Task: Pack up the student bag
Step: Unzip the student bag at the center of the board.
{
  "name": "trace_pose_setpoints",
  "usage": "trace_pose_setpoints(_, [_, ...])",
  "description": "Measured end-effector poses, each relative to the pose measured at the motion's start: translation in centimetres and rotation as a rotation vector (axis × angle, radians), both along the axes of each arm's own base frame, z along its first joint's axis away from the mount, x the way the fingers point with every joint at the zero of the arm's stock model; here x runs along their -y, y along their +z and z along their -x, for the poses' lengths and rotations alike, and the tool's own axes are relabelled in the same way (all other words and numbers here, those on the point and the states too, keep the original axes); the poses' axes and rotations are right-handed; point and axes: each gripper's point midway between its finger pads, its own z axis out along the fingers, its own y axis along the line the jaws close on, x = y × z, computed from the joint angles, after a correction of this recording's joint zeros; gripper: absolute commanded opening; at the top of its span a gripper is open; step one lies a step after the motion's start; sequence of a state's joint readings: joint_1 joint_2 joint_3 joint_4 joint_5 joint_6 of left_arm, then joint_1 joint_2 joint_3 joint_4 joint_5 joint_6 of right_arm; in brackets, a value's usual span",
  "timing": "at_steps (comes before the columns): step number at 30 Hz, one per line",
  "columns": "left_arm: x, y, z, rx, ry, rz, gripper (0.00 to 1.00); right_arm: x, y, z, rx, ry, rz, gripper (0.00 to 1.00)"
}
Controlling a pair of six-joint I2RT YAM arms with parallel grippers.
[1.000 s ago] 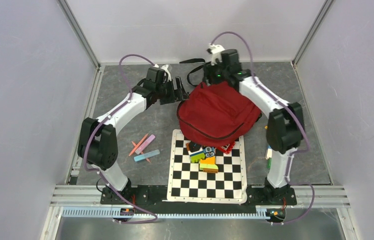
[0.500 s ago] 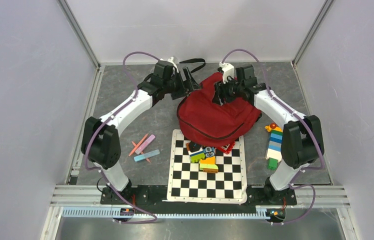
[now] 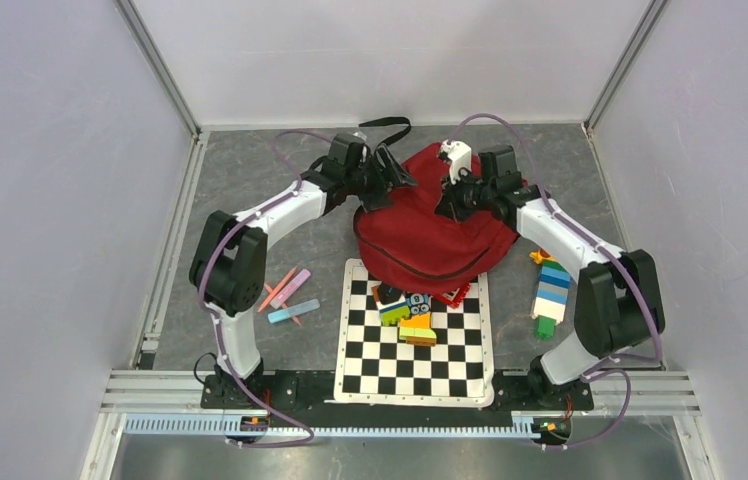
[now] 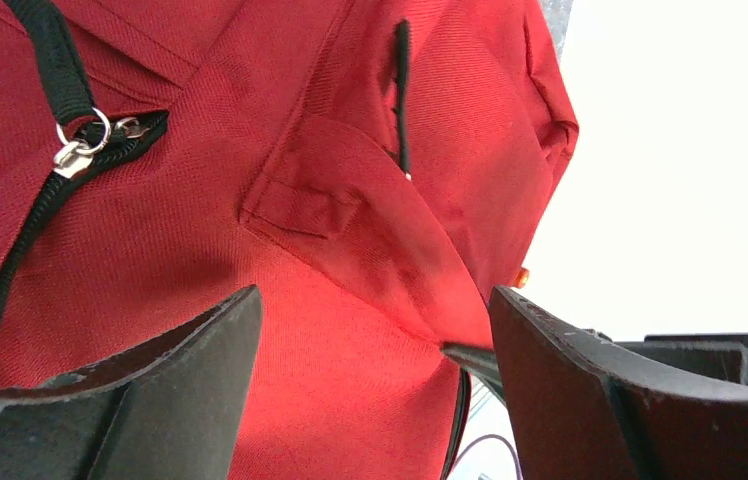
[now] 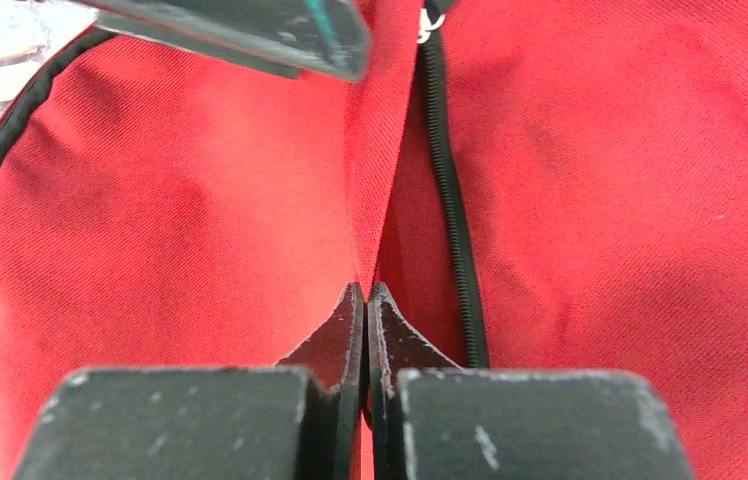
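Observation:
The student bag (image 3: 430, 235), dark red with black zippers, lies at the middle back of the table. My right gripper (image 3: 447, 200) is on its upper right part. In the right wrist view that gripper (image 5: 365, 290) is shut, pinching a raised fold of the bag's fabric (image 5: 170, 200) beside a black zipper line (image 5: 450, 200). My left gripper (image 3: 397, 172) is at the bag's upper left. Seen from the left wrist, this gripper (image 4: 372, 300) stands open, its fingers either side of the red fabric (image 4: 200, 220), near a silver zipper pull (image 4: 75, 155).
A checkerboard mat (image 3: 415, 360) lies in front of the bag with several toy blocks (image 3: 405, 310) at its far end. A stacked block tower (image 3: 550, 290) lies to the right. Crayons and markers (image 3: 288, 297) lie to the left. A black strap (image 3: 390, 125) loops behind the bag.
My right gripper came forward onto the bag and shut on a fold of its fabric. The left gripper moved right, over the bag's upper left, and stayed open.

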State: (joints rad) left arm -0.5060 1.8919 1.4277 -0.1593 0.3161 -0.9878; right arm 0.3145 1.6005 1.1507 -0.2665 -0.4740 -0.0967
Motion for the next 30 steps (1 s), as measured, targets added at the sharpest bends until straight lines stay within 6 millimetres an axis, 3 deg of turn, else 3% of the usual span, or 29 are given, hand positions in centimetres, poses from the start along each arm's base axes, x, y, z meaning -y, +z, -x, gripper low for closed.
trace_pose_setpoints(5, [1.2,-1.3,0.1,-0.043,-0.004,0.034,0.85,-1.1,-0.2,1.9,0.035,0.053,0.014,0.00])
trace_pose_setpoints(11, [2.0,-2.5,0.4,-0.069,-0.016,0.046,0.62,-2.4,-1.6,3.3,0.037,0.090,0.059,0.00])
trace_pose_setpoints(15, [1.9,-4.2,1.2,-0.115,-0.027,0.032,0.54,-2.4,-2.0,3.4,0.038,0.085,0.073,0.01])
trace_pose_setpoints(18, [2.1,-4.9,1.4,-0.132,-0.035,0.028,0.35,-2.3,-2.1,3.4,0.042,0.079,0.081,0.13])
trace_pose_setpoints(23, [2.2,-5.4,1.9,-0.145,-0.058,0.021,0.10,-2.1,-2.0,3.2,0.050,0.073,0.101,0.48])
trace_pose_setpoints(30, [2.0,-5.6,2.0,-0.138,-0.072,0.005,0.02,-1.5,1.7,0.8,0.143,0.032,0.160,0.58])
